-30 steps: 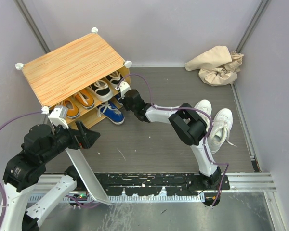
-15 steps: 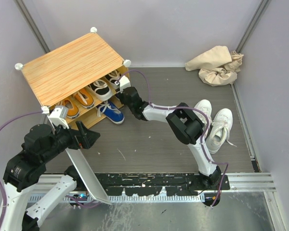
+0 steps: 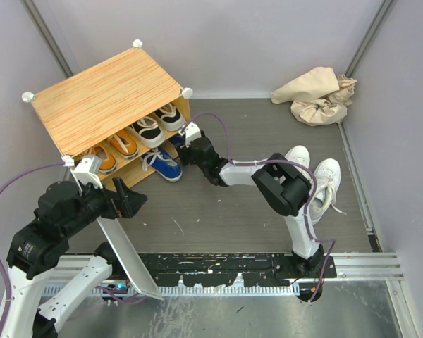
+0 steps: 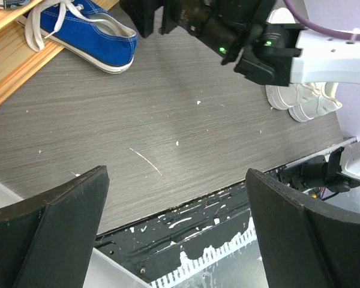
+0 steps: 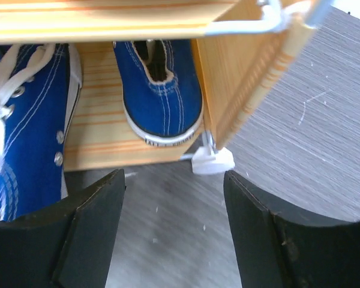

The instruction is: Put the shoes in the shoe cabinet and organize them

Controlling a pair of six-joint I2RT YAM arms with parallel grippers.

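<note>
Two white sneakers (image 3: 314, 179) lie side by side on the grey surface (image 3: 218, 211), well apart from the shoe cabinet (image 3: 106, 95) and not yet shelved. Inside the cabinet, the upper shelf holds the orange pair (image 3: 113, 149) beside the black pair (image 3: 158, 123). On the lower shelf, one blue sneaker (image 5: 162, 90) is tucked against the cabinet's end wall. The other blue sneaker (image 3: 162, 165) sits askew, part of it spilling out of the cabinet's front onto the surface.

Your right pincer (image 5: 172, 176) hovers just in front of the cabinet's lower shelf, facing the tucked blue shoe. Its fingers are apart with nothing between them, which suits a shoe already set in place rather than one being carried.

Your left pincer (image 4: 177, 174) hangs near the cabinet's front corner, fingers also wide apart and gripping nothing. A white panel (image 3: 127, 253) slants away from that corner past the left arm. It looks like the cabinet's front, kept out of the way so the shelves stay reachable, but you cannot tell whether the arm touches it.

A crumpled beige cloth (image 3: 317, 95) lies far from the cabinet and seems to play no part.

Likely still to do: straighten the skewed blue sneaker, then fetch the white pair. Whether the cabinet has room left for them is hidden under its top.
</note>
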